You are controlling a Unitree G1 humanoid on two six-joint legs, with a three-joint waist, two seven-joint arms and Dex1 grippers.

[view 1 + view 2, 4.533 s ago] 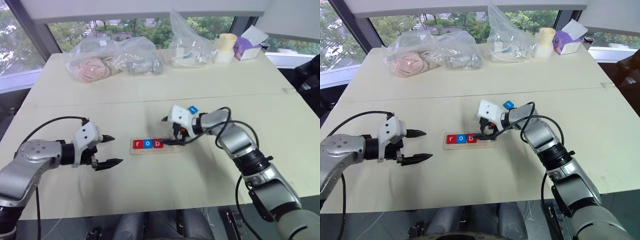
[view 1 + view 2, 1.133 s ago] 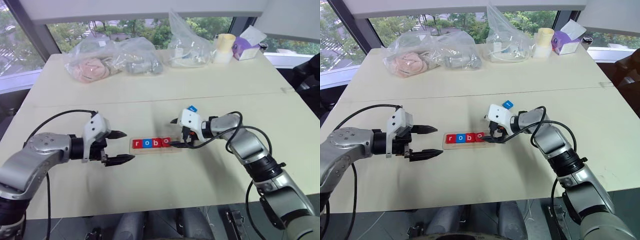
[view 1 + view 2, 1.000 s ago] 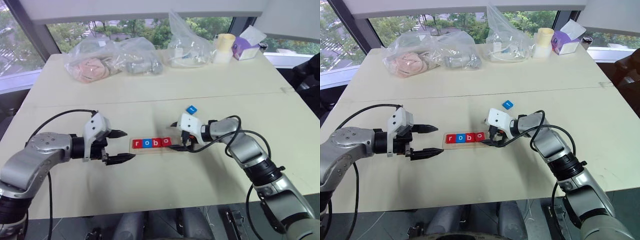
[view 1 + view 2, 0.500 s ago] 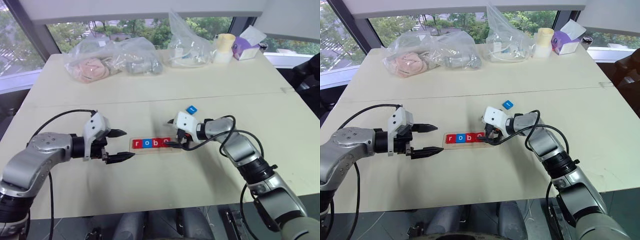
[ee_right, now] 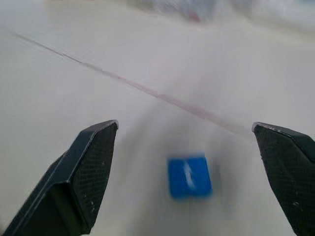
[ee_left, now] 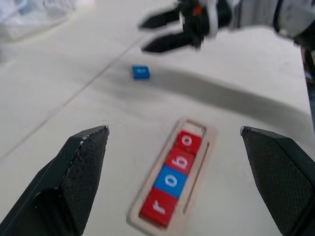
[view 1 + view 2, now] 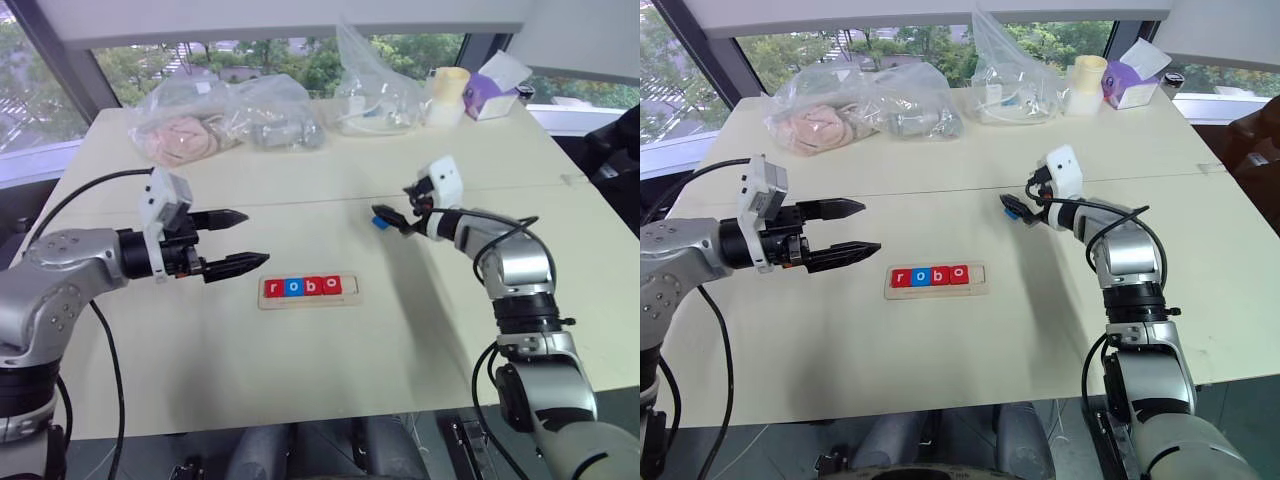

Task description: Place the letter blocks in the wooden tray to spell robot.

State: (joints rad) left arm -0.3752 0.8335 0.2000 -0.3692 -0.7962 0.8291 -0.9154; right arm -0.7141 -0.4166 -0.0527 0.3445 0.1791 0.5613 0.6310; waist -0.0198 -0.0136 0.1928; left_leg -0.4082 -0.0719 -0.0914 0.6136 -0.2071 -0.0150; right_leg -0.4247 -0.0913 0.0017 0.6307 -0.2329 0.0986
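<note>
Cream desk [image 7: 330, 370] in the head views: one wooden tray [image 7: 310, 289] near its middle holds four letter blocks [image 7: 301, 287], three red and one blue. Three plastic bags [image 7: 225, 120] line the far edge. Left wrist view: left gripper [image 7: 234, 240], spread wide and empty, above the tray. Right wrist view: right gripper [image 7: 1015, 211], equally wide and empty, over one loose blue block [image 5: 189, 176].

Pale table [image 7: 300, 380] carries wooden tray [image 7: 308, 301], loose blue block [image 5: 189, 177], plastic bags [image 7: 230, 115]
</note>
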